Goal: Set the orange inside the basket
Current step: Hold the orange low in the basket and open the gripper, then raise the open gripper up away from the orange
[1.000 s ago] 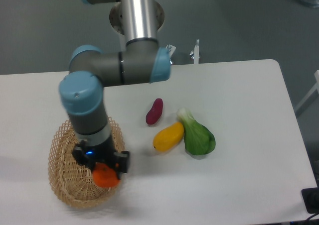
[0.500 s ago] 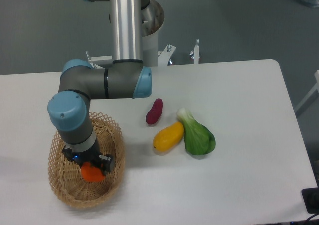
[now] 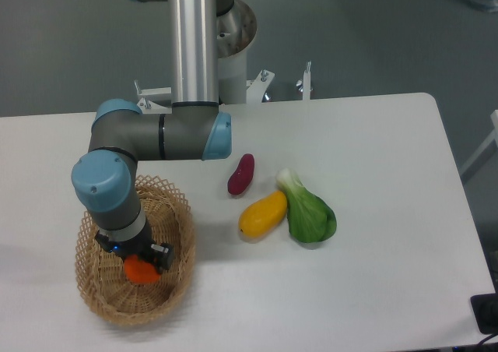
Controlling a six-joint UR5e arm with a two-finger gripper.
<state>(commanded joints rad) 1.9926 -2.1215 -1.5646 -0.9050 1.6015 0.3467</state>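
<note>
The orange [image 3: 141,271] is a small bright-orange fruit, held inside the oval tan wicker basket [image 3: 101,293] at the table's front left. My gripper [image 3: 137,260] points down over the middle of the basket and is shut on the orange. The wrist hides the top of the fruit. I cannot tell whether the orange touches the basket floor.
A dark red elongated fruit [image 3: 241,174], a yellow-orange elongated fruit [image 3: 263,214] and a green leafy vegetable [image 3: 308,211] lie together at the table's middle. The arm's base column [image 3: 194,40] stands at the back edge.
The arm has carried the orange from the basket's right rim leftward and lower into the basket's middle. In the last half second it moved only slightly.
</note>
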